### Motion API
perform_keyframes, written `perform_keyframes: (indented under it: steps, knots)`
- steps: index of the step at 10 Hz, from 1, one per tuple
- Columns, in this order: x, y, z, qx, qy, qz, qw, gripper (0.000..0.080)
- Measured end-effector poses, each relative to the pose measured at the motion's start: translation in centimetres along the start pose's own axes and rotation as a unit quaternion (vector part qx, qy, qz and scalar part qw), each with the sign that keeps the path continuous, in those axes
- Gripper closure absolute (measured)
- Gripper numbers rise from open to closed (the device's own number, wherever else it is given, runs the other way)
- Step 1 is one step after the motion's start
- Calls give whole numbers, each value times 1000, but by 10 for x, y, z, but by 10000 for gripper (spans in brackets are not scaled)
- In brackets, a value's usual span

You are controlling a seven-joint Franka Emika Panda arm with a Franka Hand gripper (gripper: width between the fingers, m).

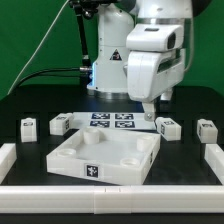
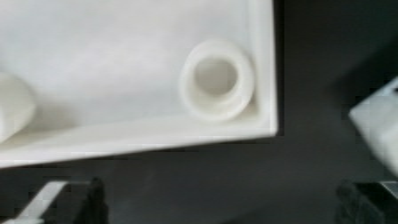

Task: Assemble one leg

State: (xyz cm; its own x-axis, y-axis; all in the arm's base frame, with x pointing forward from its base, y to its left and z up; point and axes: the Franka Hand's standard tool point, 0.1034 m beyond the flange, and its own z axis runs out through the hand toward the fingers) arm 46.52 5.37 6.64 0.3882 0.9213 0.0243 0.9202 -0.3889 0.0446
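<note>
I log: gripper (image 1: 148, 113), jaws wide and empty, by tabletop (image 1: 70, 150) corner hole (image 2: 217, 80); nearest leg (image 1: 167, 126) loose, toward the exterior view's right.

Green backdrop (image 1: 40, 35) fills rear, evenly lit. Black cable (image 1: 45, 72) droops across it at exterior view's left. Table (image 1: 30, 105) matte black, faint sheen toward back. White rail (image 1: 110, 200) runs along table's front edge; shorter white side rails (image 1: 6, 156) at both ends. Wrist view: same dark table, blurred.
</note>
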Motion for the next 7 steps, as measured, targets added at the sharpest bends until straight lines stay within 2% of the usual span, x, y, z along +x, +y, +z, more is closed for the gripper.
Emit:
perform_keyframes:
  steps: [2,3,6,7]
  knots:
    - [-7,-19,14,-14,15,-35,999,149]
    - [-13,-27,20,-9,14,-33,999,149]
    - [-12,-25,20,-9,13,-33,999,149]
    - [-17,-22,19,-8,10,-42,999,149]
